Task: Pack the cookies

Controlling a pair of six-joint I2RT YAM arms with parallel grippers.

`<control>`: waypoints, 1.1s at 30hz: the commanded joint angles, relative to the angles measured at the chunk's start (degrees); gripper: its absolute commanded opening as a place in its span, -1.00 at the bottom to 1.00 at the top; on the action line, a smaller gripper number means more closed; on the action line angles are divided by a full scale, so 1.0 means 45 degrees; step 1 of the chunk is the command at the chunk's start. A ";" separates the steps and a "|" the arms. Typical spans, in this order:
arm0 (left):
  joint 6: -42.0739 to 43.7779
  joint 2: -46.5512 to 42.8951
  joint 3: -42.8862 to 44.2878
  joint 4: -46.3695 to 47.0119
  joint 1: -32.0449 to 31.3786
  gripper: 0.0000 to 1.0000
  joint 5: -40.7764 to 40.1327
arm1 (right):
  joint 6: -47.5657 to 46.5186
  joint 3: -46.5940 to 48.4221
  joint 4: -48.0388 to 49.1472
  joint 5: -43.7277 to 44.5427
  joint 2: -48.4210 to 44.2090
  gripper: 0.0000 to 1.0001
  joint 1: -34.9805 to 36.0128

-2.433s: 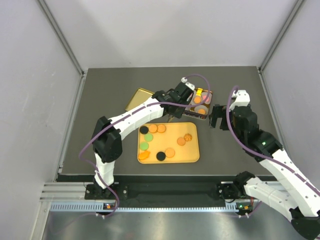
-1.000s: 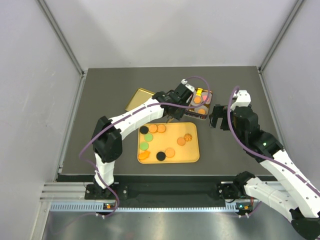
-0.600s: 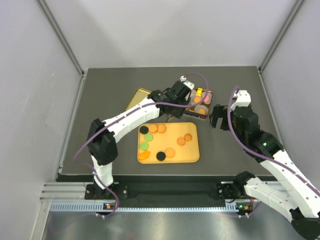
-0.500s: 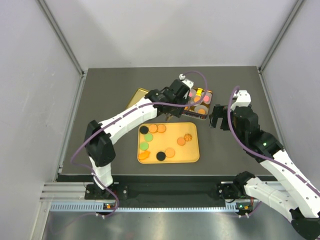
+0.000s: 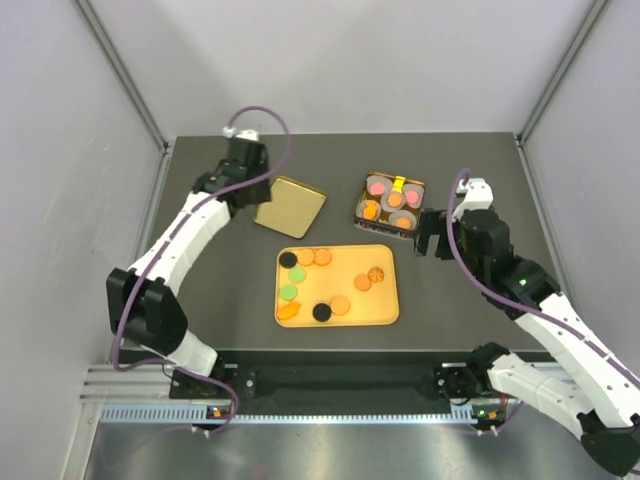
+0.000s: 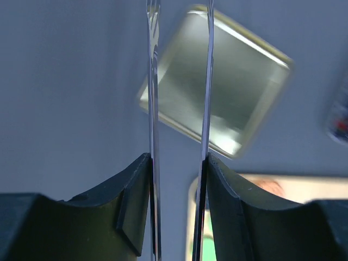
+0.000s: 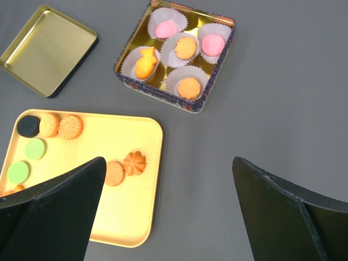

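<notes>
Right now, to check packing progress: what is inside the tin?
The tin holds five paper cups, each with one cookie: two pink, three orange. Anything beneath the cups is hidden.

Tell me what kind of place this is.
Probably a robot test cell in a lab: plain grey wall panels enclose a dark table, left arm and right arm are bolted at its near edge, and cookies sit staged on a yellow tray beside a tin.

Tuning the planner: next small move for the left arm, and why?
Probably lower the left tool to the lid and grip its edge: all five paper cups in the tin already hold cookies, the lid lies apart, and the open tool points at it.
</notes>
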 commanded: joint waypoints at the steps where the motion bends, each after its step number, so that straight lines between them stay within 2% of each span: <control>1: -0.1213 -0.0207 -0.1061 0.1476 0.1797 -0.03 0.0205 | -0.0128 0.0504 0.0974 -0.0573 0.0105 1.00 -0.0125; 2: -0.1332 -0.0090 -0.1179 0.1845 0.2459 -0.03 0.0323 | -0.0109 0.0445 0.1033 -0.0672 0.0125 0.99 -0.0125; 8: -0.1138 0.1277 -0.1453 0.2746 0.3870 0.06 -0.0476 | -0.0089 0.0347 0.1190 -0.1141 0.0224 1.00 -0.0125; 15: -0.1411 0.3189 -0.1844 0.3275 0.5314 0.15 0.0168 | -0.0167 0.0172 0.1190 -0.1161 0.0008 0.99 -0.0125; 22: -0.1626 0.3993 -0.2273 0.3450 0.5630 0.40 0.0070 | -0.0167 0.0015 0.1171 -0.1181 0.0125 0.99 -0.0125; 26: -0.1704 0.4032 -0.2683 0.3567 0.5649 0.72 0.0109 | -0.0167 -0.0004 0.1190 -0.1181 0.0165 1.00 -0.0125; 33: -0.1763 0.2902 -0.2644 0.2923 0.5649 0.84 -0.0554 | -0.0206 0.0015 0.1210 -0.1181 0.0106 0.99 -0.0125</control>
